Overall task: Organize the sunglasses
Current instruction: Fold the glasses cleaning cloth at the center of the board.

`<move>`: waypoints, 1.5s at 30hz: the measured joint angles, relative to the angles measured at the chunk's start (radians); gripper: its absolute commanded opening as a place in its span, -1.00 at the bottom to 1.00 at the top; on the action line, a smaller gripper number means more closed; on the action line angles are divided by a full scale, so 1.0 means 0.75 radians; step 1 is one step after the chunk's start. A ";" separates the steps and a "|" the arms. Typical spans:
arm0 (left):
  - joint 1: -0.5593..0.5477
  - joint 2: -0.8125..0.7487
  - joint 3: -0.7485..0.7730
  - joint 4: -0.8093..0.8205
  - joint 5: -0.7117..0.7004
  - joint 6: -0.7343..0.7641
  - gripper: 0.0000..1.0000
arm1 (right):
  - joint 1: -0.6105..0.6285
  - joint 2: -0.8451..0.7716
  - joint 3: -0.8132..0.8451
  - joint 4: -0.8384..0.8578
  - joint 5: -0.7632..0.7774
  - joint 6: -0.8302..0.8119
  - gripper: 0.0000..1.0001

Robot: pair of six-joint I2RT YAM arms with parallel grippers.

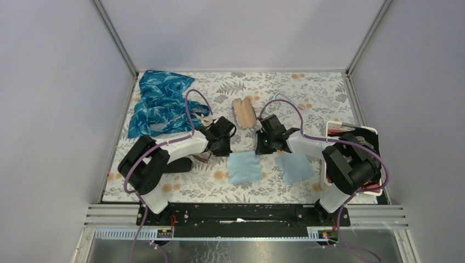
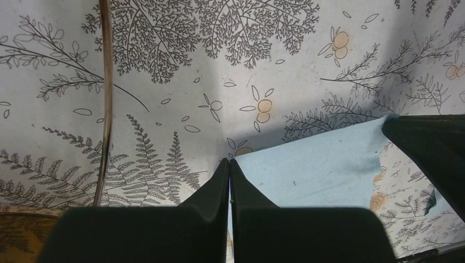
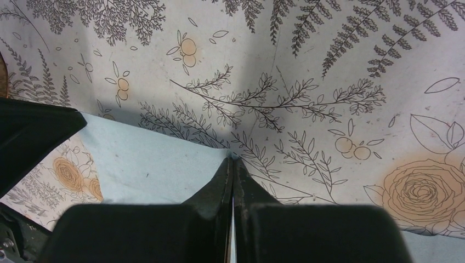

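The sunglasses show only in part. In the left wrist view a slim brown arm [image 2: 106,98] runs down the left side to a brown-tinted lens [image 2: 16,235] at the bottom left corner. In the top view a brown bit [image 1: 200,157] shows under the left arm. A light blue cloth [image 1: 244,167] lies flat between the arms. My left gripper [image 1: 226,150] [image 2: 229,163] is shut on its far left corner. My right gripper [image 1: 260,148] [image 3: 233,160] is shut on its far right corner. The cloth also shows in both wrist views [image 2: 318,170] [image 3: 153,164].
A second light blue cloth [image 1: 296,167] lies under the right arm. A black oval case [image 1: 178,164] lies by the left arm. A tan case [image 1: 244,112] lies behind the grippers. A blue patterned fabric [image 1: 159,104] lies at the back left. A white basket [image 1: 351,127] stands at the right.
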 measured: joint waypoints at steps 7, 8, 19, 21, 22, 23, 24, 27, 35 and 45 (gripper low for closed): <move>0.000 -0.006 0.015 -0.007 -0.006 0.060 -1.00 | 0.000 -0.036 -0.006 0.008 0.008 0.016 -1.00; 0.000 -0.011 0.015 -0.007 -0.005 0.072 -1.00 | 0.000 -0.050 -0.009 0.010 0.009 0.019 -1.00; 0.000 -0.095 0.004 0.007 0.046 0.149 -1.00 | 0.000 -0.126 -0.068 0.039 0.009 0.019 -1.00; 0.000 -0.104 -0.015 0.015 0.071 0.154 -1.00 | 0.000 -0.138 -0.088 0.038 0.009 0.019 -1.00; 0.000 -0.111 -0.030 0.020 0.084 0.156 -1.00 | 0.000 -0.144 -0.097 0.038 0.009 0.019 -1.00; 0.000 -0.121 -0.046 0.023 0.098 0.156 -1.00 | 0.000 -0.153 -0.108 0.039 0.008 0.019 -1.00; -0.001 -0.127 -0.057 0.026 0.109 0.157 -1.00 | 0.000 -0.162 -0.117 0.040 0.007 0.019 -1.00; -0.001 -0.151 -0.092 0.046 0.144 0.158 -1.00 | 0.000 -0.193 -0.151 0.048 0.003 0.019 -1.00; -0.005 -0.198 -0.161 0.083 0.209 0.161 -1.00 | 0.000 -0.245 -0.220 0.066 -0.043 0.028 -1.00; -0.024 -0.209 -0.211 0.095 0.228 0.150 -1.00 | 0.001 -0.324 -0.317 0.078 -0.147 0.054 -1.00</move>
